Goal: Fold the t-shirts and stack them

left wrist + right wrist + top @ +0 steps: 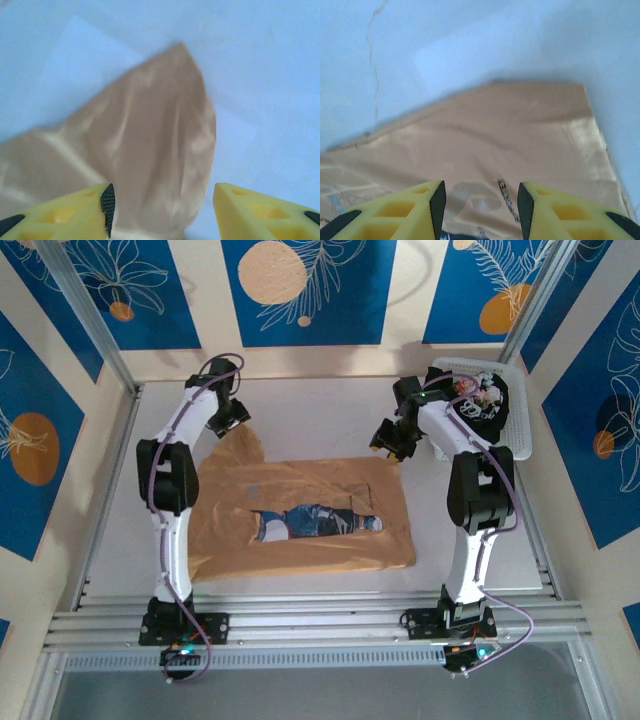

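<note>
- Tan t-shirt [300, 515] is laid out flat in the middle of the surface [300, 405], between the two arms, with its near edge towards the arm bases.
- A strip of blue print [318, 521] is seen across the middle of that shirt, with tan cloth on every side of it.
- One sleeve [240, 448] is spread out at the far left corner of the shirt, pointing towards the back of the surface.
- The left hand [236, 420] is held over the tip of that sleeve; in the left wrist view the yellow fingers [75, 217] are seen spread apart, with the sleeve [160, 145] lying on the surface below and nothing pinched between them.
- The right hand [388, 445] is held over the far right corner of the shirt; in the right wrist view its fingers [400, 215] are likewise parted, and the tan cloth [510, 130] is seen flat beneath them, with a pale logo just past the fingertips.
- A black t-shirt [482, 402] with white and pink print is bundled in a white slatted basket [522, 435] at the far right of the surface, behind the right arm and well apart from the tan one.
</note>
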